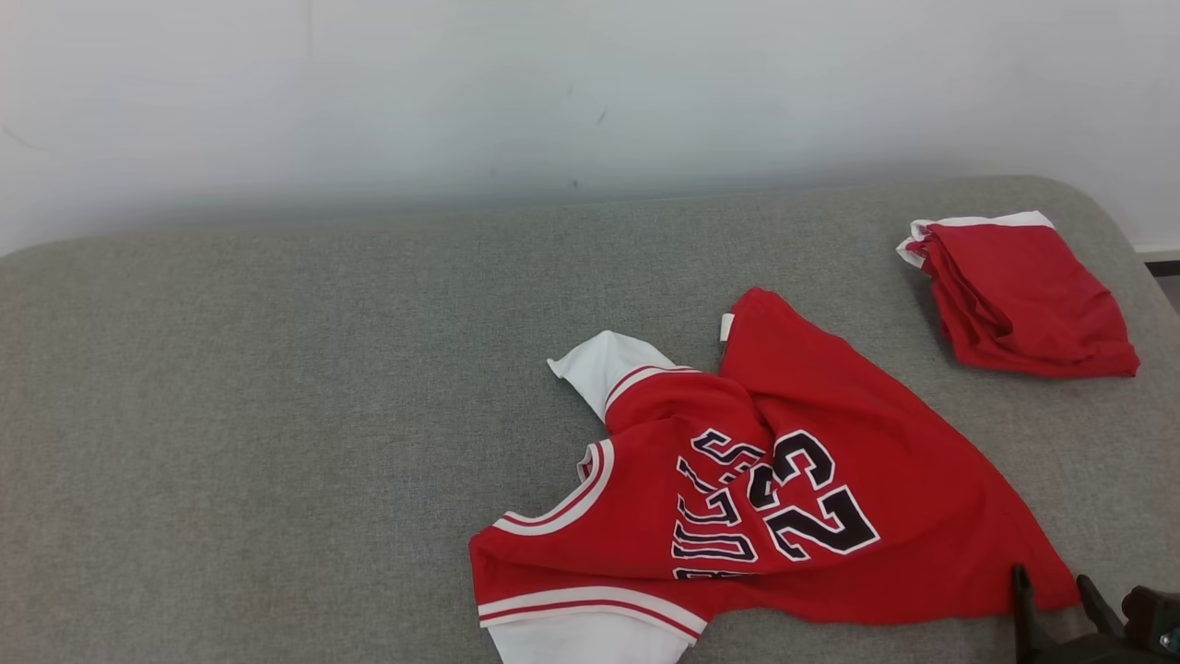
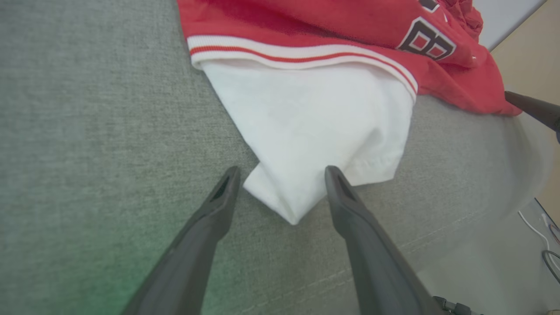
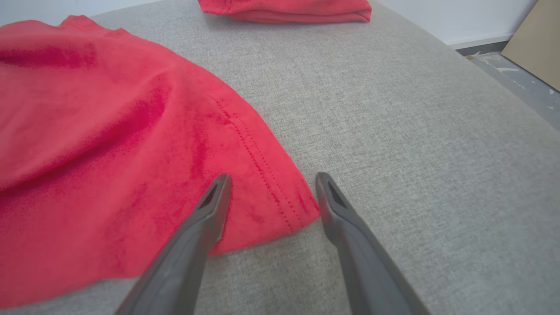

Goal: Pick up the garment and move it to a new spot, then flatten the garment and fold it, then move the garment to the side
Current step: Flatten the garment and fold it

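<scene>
Straddling jersey (image 1: 774,489) ends: sleeve tip (image 2: 306,144) sits btwn fingers of L gripper (image 2: 282,173), hem corner (image 3: 271,201) btwn R gripper (image 3: 271,179) fingers; both open.

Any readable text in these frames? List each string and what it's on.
"23": black, white-edged numerals on the red jersey, lying sideways in the head view.
"BULLS": same lettering beside the number, creased. The B is partly tucked under in the head view and plain in the left wrist view.
Folded red garment: no text visible.
</scene>
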